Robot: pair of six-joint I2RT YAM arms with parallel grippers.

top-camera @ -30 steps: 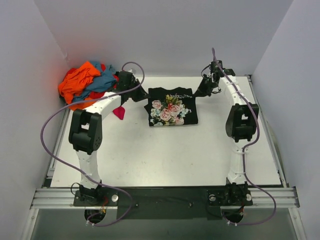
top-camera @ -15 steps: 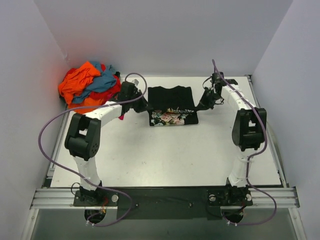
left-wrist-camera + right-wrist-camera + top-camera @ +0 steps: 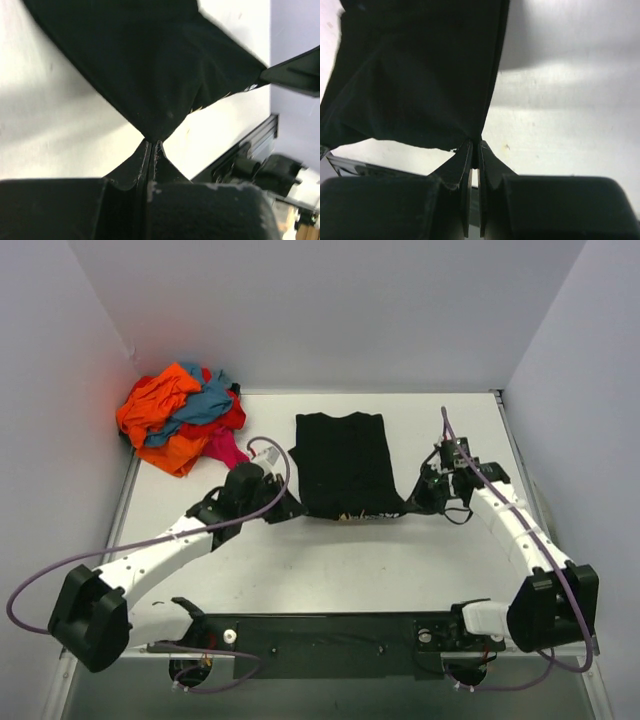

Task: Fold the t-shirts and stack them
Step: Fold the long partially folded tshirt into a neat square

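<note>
A black t-shirt [image 3: 342, 462] lies in the middle of the white table, folded over so its plain black back faces up and only a sliver of the flower print shows at its near edge. My left gripper [image 3: 288, 508] is shut on the shirt's near left corner [image 3: 160, 117]. My right gripper [image 3: 415, 505] is shut on the near right corner [image 3: 445, 110]. Both corners are pulled taut towards the near side. A pile of orange, blue and red t-shirts [image 3: 180, 413] lies at the far left corner.
White walls close the table at the back and on both sides. The black base rail [image 3: 330, 630] runs along the near edge. Purple cables [image 3: 150, 540] loop off both arms.
Both grippers have drawn the shirt's far edge over towards the near side. The flower print, plainly seen a second ago, is now covered by black cloth. Both arms have swung down and outward.
</note>
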